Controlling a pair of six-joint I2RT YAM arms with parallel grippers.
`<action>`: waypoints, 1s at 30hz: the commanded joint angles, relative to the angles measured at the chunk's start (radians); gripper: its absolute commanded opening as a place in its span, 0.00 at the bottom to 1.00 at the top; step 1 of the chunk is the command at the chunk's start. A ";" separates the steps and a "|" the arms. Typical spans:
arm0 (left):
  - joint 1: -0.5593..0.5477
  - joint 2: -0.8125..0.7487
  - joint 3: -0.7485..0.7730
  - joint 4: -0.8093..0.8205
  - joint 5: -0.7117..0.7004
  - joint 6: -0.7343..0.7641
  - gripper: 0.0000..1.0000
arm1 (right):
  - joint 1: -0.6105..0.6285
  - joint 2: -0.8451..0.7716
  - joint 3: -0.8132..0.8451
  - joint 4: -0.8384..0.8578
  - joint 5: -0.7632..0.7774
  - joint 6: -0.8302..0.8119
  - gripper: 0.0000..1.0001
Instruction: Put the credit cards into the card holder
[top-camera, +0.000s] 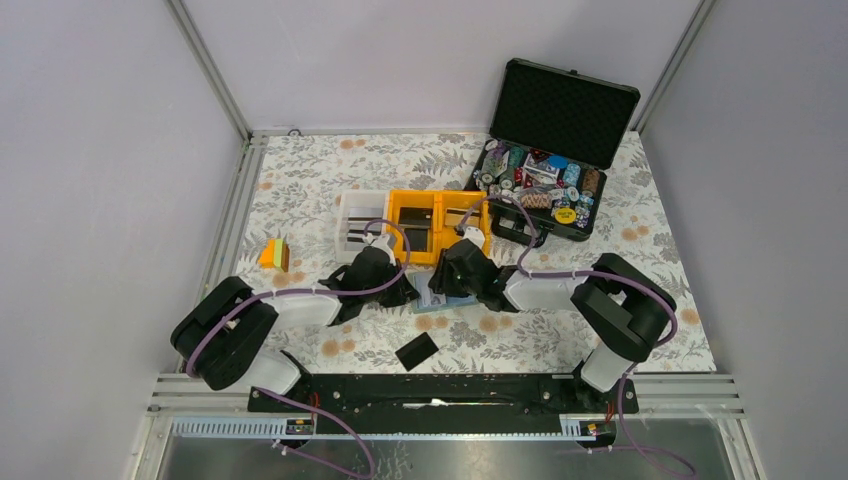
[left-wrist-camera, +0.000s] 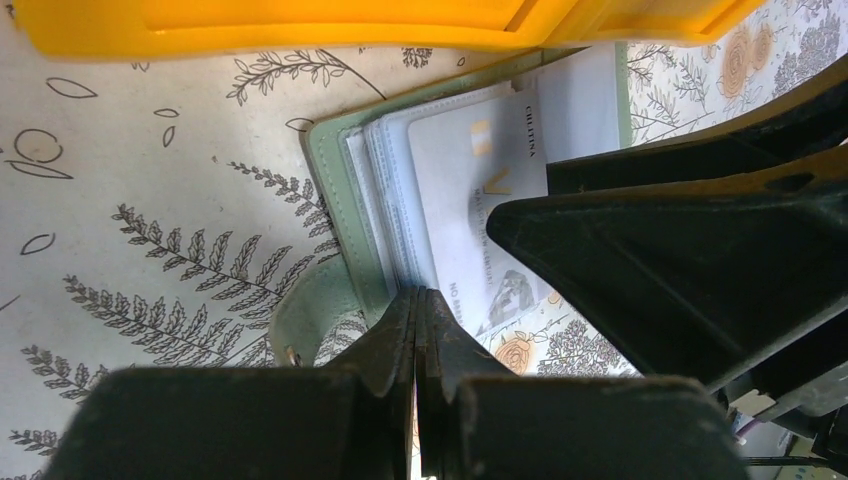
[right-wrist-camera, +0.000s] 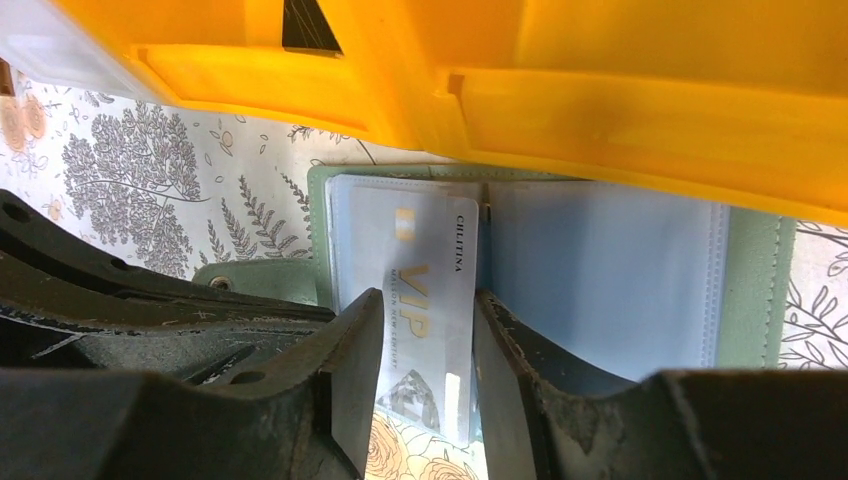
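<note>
The sage-green card holder (right-wrist-camera: 755, 290) lies open on the floral cloth just in front of the yellow bins, its pale blue pockets up. A silvery VIP credit card (right-wrist-camera: 425, 260) sits partly inside the left pocket, its near end sticking out. My right gripper (right-wrist-camera: 428, 300) is open, the left finger over that card's face and the right one at its right edge, with a thin gap at the right finger. My left gripper (left-wrist-camera: 418, 295) is shut, its tips at the near edge of the card holder (left-wrist-camera: 335, 190), beside the card (left-wrist-camera: 470, 190). From above, both grippers meet over the holder (top-camera: 432, 298). A black card (top-camera: 416, 351) lies loose nearer the arm bases.
Yellow bins (top-camera: 415, 222) hold more black cards and stand right behind the holder, with a white bin (top-camera: 360, 225) to their left. An open black case (top-camera: 545, 190) of assorted small items is at the back right. An orange-and-green block (top-camera: 274, 254) sits at the left.
</note>
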 joint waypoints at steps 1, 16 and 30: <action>-0.004 -0.004 0.015 0.060 0.018 0.019 0.00 | 0.040 0.022 0.058 -0.060 0.016 -0.047 0.46; 0.058 -0.301 -0.025 -0.204 -0.102 0.111 0.41 | 0.040 -0.012 0.125 -0.180 0.052 -0.147 0.62; 0.086 -0.133 -0.013 -0.082 -0.056 0.074 0.29 | 0.046 0.060 0.173 -0.225 0.003 -0.157 0.62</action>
